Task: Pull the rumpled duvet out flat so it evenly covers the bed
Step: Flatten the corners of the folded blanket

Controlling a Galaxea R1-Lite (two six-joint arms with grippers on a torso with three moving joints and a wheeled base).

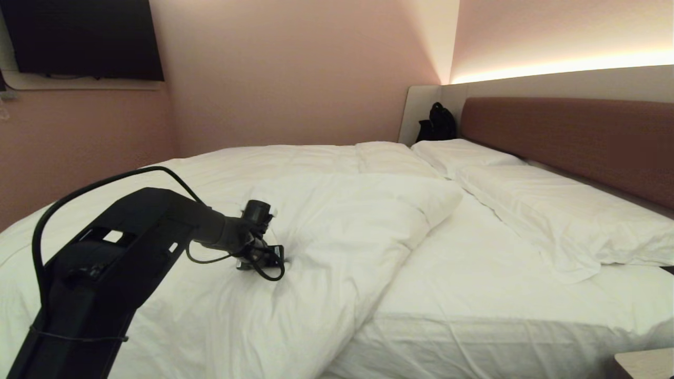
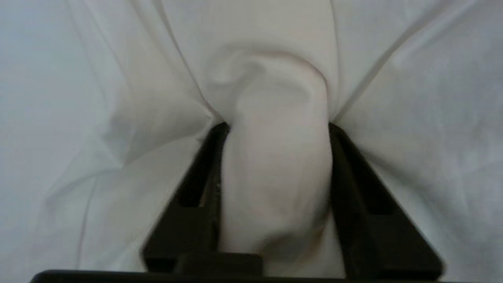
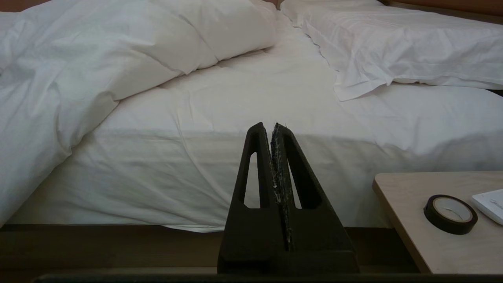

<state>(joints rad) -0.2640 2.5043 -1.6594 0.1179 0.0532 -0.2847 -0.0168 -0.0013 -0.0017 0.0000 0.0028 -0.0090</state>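
The white puffy duvet (image 1: 342, 221) lies rumpled over the left half of the bed (image 1: 474, 273), its edge folded back so the bare sheet shows on the right. My left gripper (image 1: 279, 260) is pressed down into the duvet's middle. In the left wrist view this gripper (image 2: 277, 125) is shut on a bunched fold of the duvet (image 2: 275, 177), with fabric creased around both fingers. My right gripper (image 3: 273, 125) is parked low beside the bed (image 3: 255, 102), shut and empty, facing the mattress side; the duvet (image 3: 98, 70) lies to one side of it.
Two flat pillows (image 1: 553, 210) (image 1: 458, 152) lie along the brownish-red headboard (image 1: 568, 142). A black bag (image 1: 436, 123) sits in the far corner. A bedside table (image 3: 444, 236) near the right gripper carries a tape roll (image 3: 450, 214). A dark screen (image 1: 84, 37) hangs on the left wall.
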